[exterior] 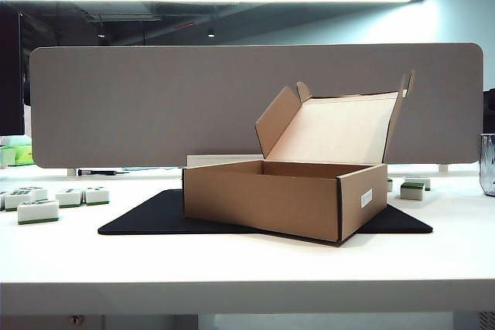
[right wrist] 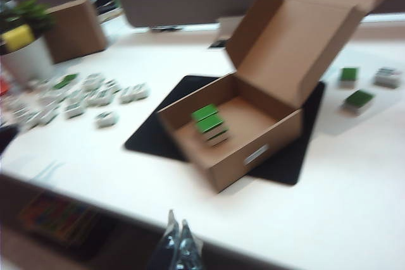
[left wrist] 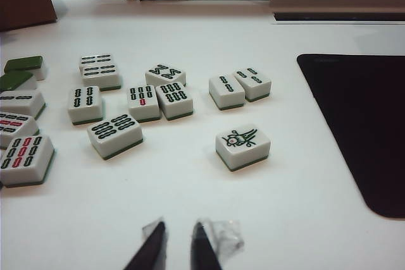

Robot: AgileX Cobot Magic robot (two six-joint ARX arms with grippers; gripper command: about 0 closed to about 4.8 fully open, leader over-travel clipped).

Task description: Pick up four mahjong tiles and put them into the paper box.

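Paper box [right wrist: 243, 134] lid-up on black mat [right wrist: 288, 159], green-backed mahjong tiles [right wrist: 211, 124] stacked inside for collection; left gripper [left wrist: 179, 245] and right gripper [right wrist: 178, 245] both clenched empty, clear of the table's [exterior: 247, 268] loose tiles [left wrist: 142, 102] near its left edge.

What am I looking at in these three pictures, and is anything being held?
It is a two-armed robot at a white table. The exterior view faces the open paper box on a black mat; neither arm shows there. The other two come from cameras on the wrists. The left wrist view looks past the left gripper, fingers nearly together and empty, at loose mahjong tiles. The right wrist view, blurred, looks down from above the table's edge past the right gripper, which looks closed and empty, into the box, where green-backed tiles already lie.
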